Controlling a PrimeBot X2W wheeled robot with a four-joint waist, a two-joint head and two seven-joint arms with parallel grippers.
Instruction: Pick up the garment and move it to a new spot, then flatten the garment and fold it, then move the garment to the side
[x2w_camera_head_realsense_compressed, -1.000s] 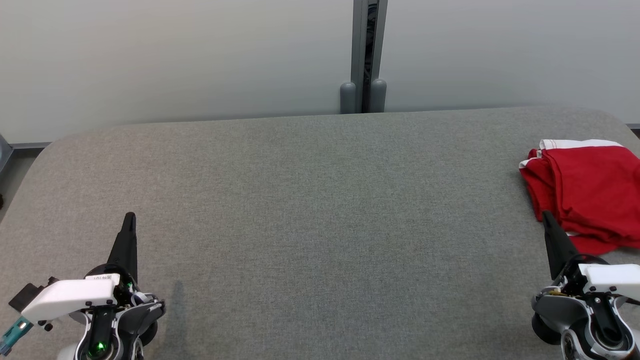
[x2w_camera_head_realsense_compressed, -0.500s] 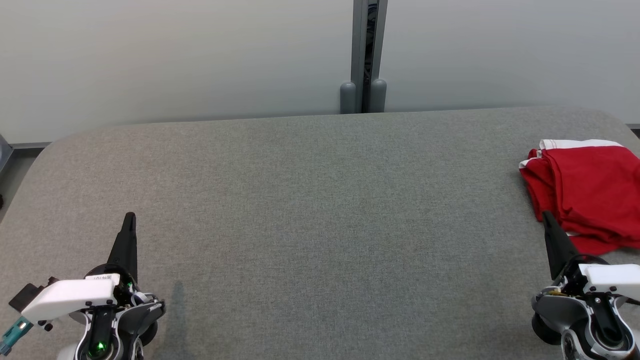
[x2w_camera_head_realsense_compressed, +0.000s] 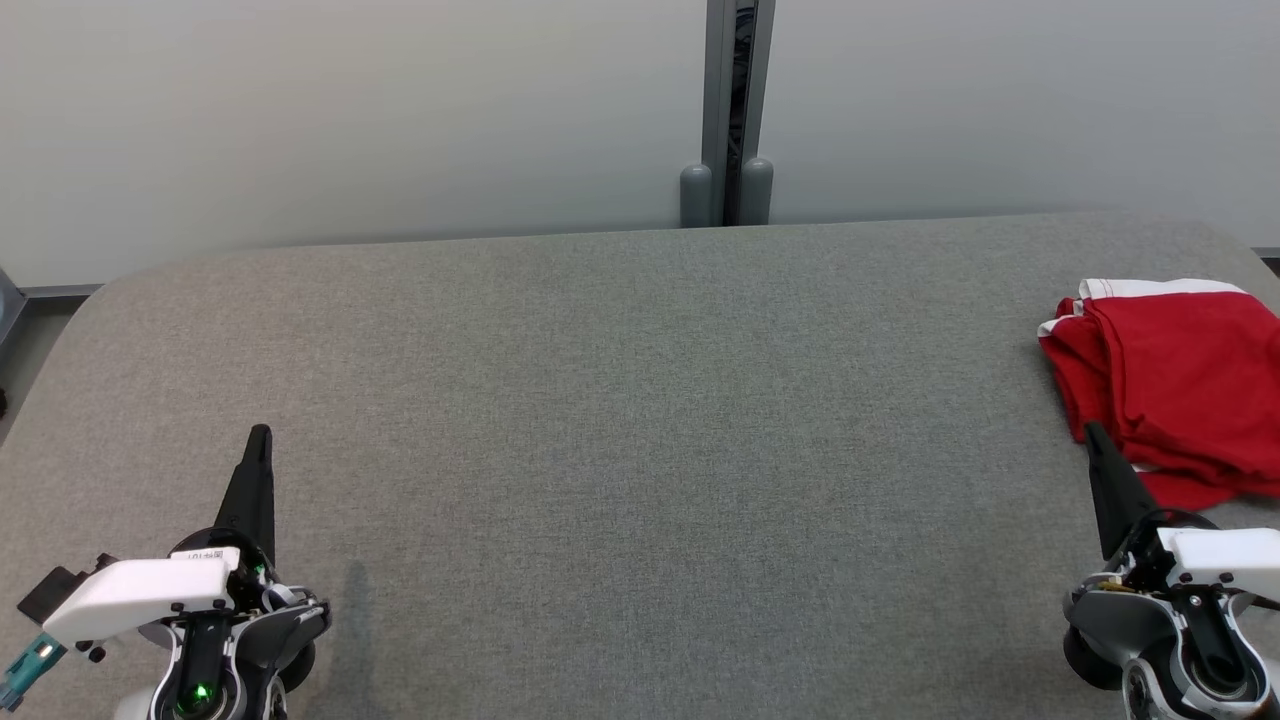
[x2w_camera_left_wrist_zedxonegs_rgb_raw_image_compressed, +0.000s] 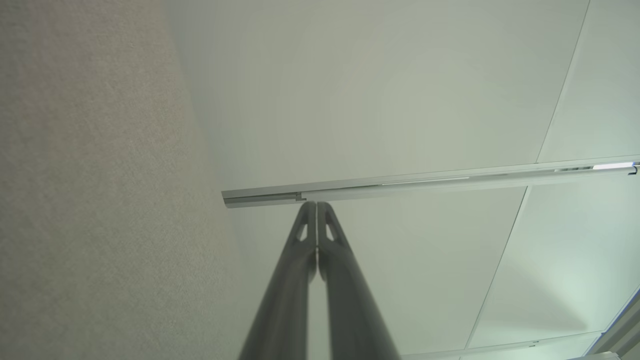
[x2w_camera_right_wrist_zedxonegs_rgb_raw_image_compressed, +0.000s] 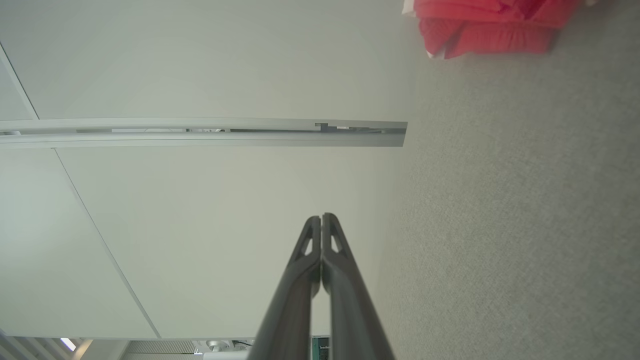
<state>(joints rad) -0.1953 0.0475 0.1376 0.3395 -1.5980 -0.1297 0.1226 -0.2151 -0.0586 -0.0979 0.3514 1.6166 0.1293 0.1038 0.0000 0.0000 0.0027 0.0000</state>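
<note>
Red garment (x2w_camera_head_realsense_compressed: 1180, 385) folded, far right on grey tabletop (x2w_camera_head_realsense_compressed: 640, 450), cut off by frame edge. Right tool (x2w_camera_head_realsense_compressed: 1090, 430) fingers together, empty, tip just beside garment's near left corner; contact unclear. Left tool (x2w_camera_head_realsense_compressed: 259, 432) together, well apart.

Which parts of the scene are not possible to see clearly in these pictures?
- Head view: the right edge cuts off the red garment; full shape unknown.
- Head view: the right pincer covers a little of its near hem.
- Right wrist view: garment blurred, cut at top.
</note>
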